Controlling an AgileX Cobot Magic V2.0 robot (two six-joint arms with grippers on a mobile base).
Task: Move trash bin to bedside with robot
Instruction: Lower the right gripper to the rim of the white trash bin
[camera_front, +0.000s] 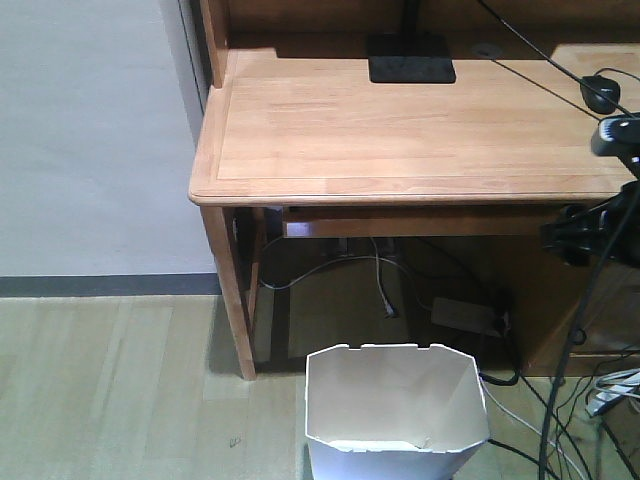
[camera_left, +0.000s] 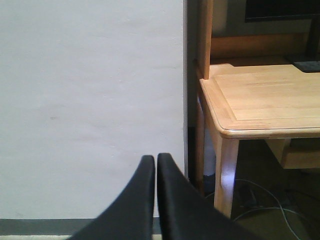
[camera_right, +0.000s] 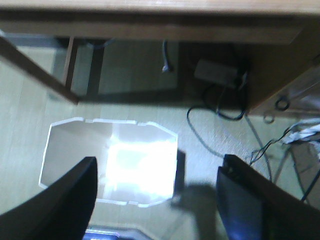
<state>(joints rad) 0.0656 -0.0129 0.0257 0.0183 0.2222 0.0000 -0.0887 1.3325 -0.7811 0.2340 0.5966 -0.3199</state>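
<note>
Right gripper (camera_right: 158, 165) spread wide above trash bin (camera_right: 80, 145); left gripper (camera_left: 155, 159) pressed together, empty. Bin not gripped yet, bed unseen.

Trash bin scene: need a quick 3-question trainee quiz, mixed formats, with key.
1. True or false: the trash bin is gripped by the right pincer.
2. Pick one. In the left wrist view, the left pincer is: A) wide open, B) shut with nothing in it, C) clamped on a cable.
3. Fill in: the bin stands on the floor, just in front of the wooden ____.

Key:
1. False. The right pincer is open above the bin, and the bin stands free on the floor.
2. B
3. desk
</note>
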